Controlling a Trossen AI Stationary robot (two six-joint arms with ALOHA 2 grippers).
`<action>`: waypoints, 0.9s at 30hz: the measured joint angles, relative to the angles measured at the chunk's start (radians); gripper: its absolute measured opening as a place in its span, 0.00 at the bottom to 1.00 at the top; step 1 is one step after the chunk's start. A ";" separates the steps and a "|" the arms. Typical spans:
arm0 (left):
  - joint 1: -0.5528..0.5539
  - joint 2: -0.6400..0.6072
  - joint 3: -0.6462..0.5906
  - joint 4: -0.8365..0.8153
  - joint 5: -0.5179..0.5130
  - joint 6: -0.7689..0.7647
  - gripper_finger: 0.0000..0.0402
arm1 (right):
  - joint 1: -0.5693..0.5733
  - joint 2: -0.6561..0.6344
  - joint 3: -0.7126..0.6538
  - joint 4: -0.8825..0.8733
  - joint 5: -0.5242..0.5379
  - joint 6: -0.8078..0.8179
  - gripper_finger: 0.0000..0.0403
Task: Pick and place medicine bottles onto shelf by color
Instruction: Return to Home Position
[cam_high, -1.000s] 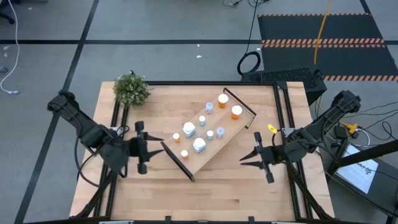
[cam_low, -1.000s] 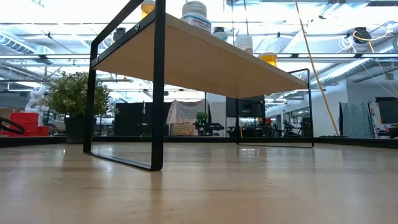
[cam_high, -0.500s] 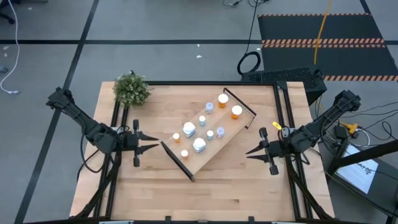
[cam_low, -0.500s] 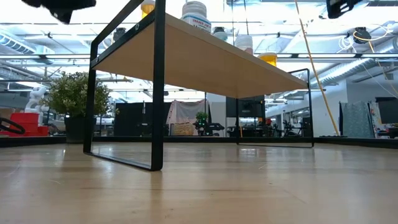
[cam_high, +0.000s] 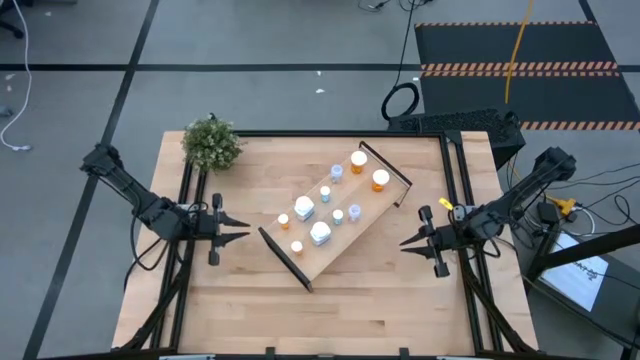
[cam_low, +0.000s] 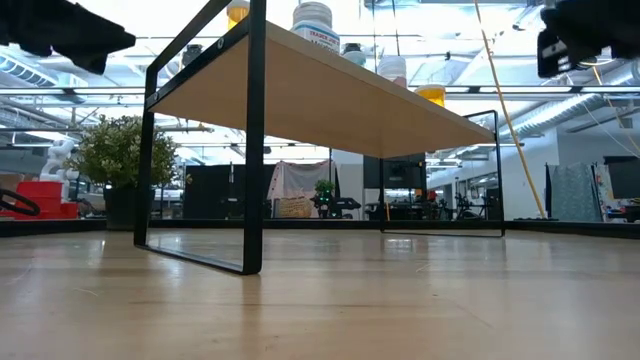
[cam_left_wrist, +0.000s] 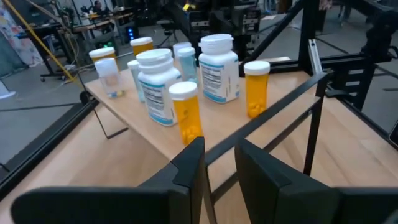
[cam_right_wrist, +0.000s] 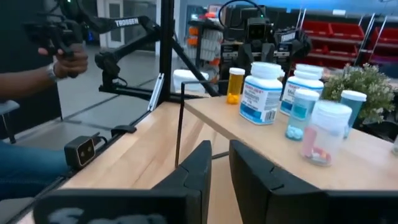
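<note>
Flanking the shelf (cam_high: 322, 258) of medicine bottles (cam_high: 320, 233) at mid-frame, the left jaws and right jaws hang released, empty, we note.

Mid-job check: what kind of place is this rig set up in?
Most likely a robotics lab in an open industrial hall: exposed silver ceiling ducts overhead, rows of red storage bins in the background, and a black floor mat with orange hazard stripes nearby.
</note>
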 joint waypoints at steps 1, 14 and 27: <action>0.000 -0.012 -0.008 0.000 0.001 0.002 0.22 | 0.000 -0.010 -0.024 0.024 0.000 -0.009 0.12; 0.000 -0.144 -0.028 -0.108 0.003 0.002 0.22 | -0.007 -0.221 -0.146 -0.051 -0.032 -0.022 0.12; 0.000 -0.250 -0.103 -0.101 0.003 0.009 0.22 | -0.007 -0.462 -0.149 -0.270 -0.107 -0.039 0.01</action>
